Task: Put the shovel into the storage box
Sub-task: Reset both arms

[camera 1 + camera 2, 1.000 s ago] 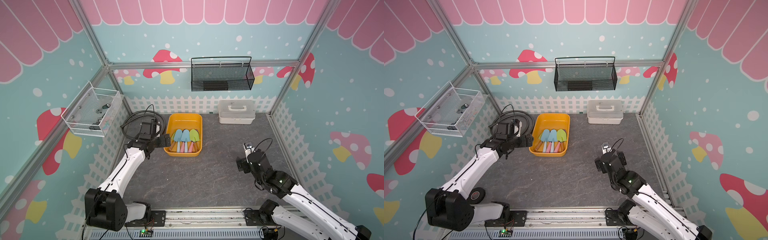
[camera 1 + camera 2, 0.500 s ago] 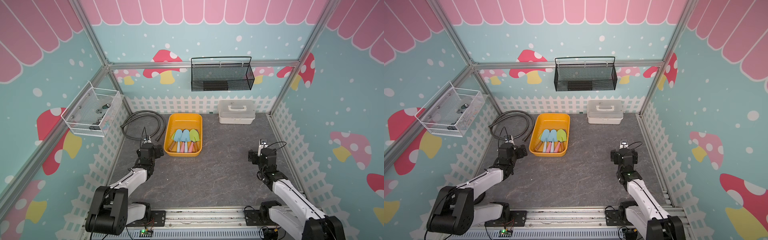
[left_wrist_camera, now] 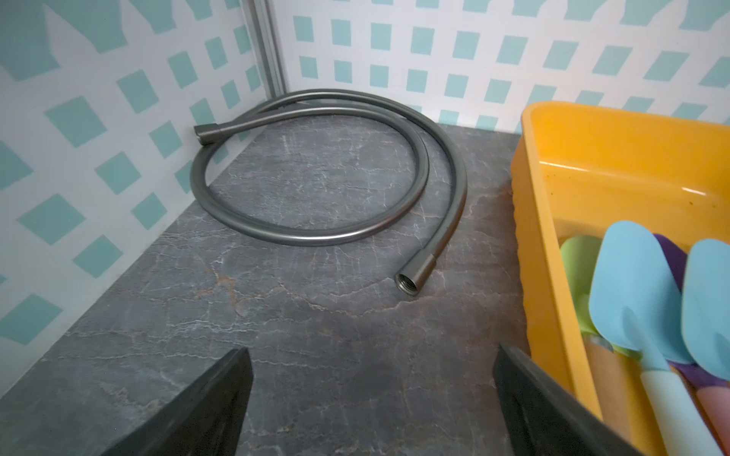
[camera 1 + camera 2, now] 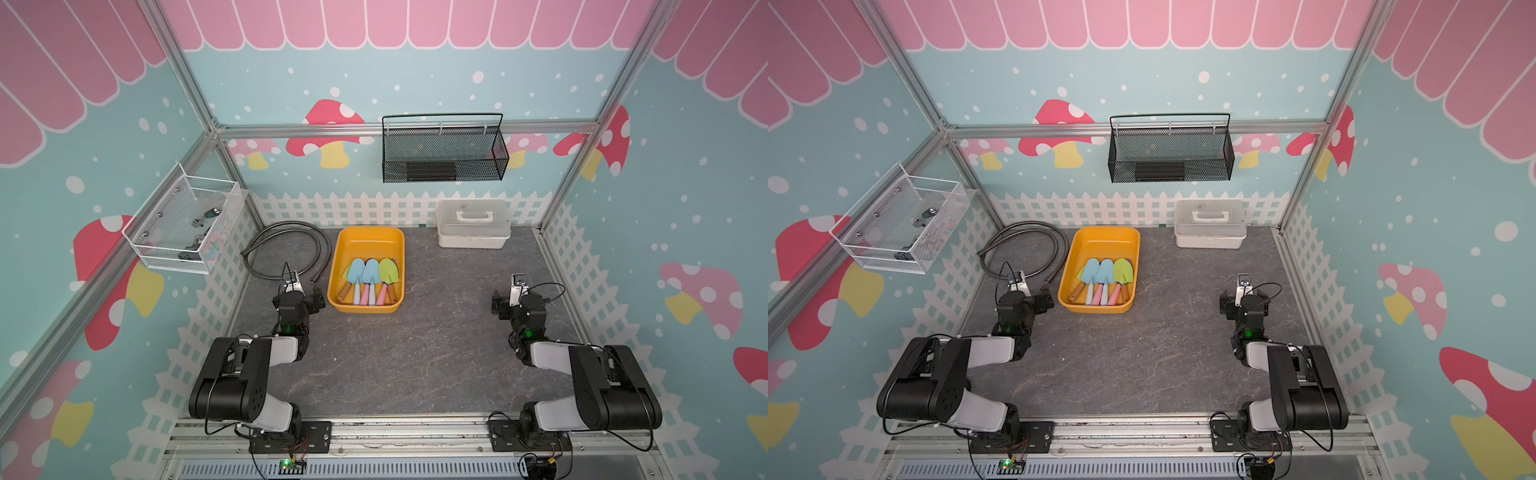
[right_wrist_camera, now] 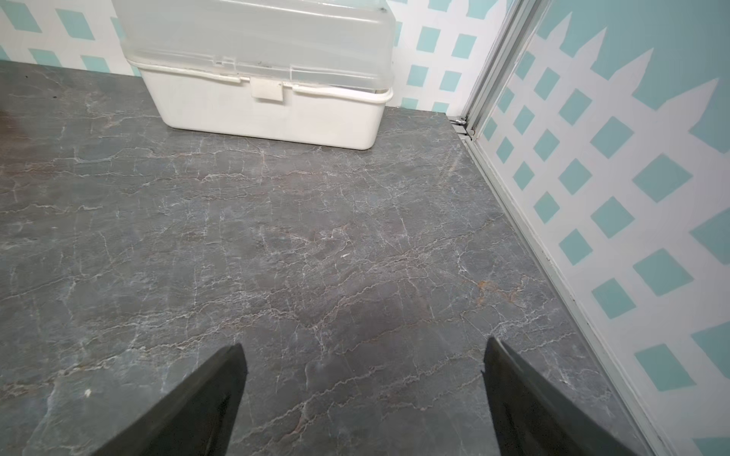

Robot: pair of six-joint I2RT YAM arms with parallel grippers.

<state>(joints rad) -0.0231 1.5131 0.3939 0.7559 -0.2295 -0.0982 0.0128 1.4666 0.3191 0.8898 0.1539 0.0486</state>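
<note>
The storage box (image 4: pixel 370 245) (image 4: pixel 1105 243) is a yellow-orange tub at the back middle of the table. Several toy shovels lie side by side in its near half, among them two blue shovels (image 4: pixel 356 269) (image 4: pixel 371 270) and a green shovel (image 4: pixel 388 269). In the left wrist view a blue shovel (image 3: pixel 632 292) lies inside the storage box (image 3: pixel 616 166). My left gripper (image 4: pixel 302 293) (image 3: pixel 371 351) hovers just left of the box's near corner, open and empty. My right gripper (image 4: pixel 513 297) (image 5: pixel 363 347) is low over bare table at the right, open and empty.
A coiled grey hose (image 4: pixel 286 249) (image 3: pixel 316 166) lies in the back left corner. A white lidded case (image 4: pixel 473 224) (image 5: pixel 268 79) stands at the back right. A black mesh basket (image 4: pixel 444 153) and a white wire basket (image 4: pixel 187 226) hang on the walls.
Both arms have folded back toward the front rail. The left gripper drew away from the box's left side; the right gripper moved toward the right wall. The shovels have not moved.
</note>
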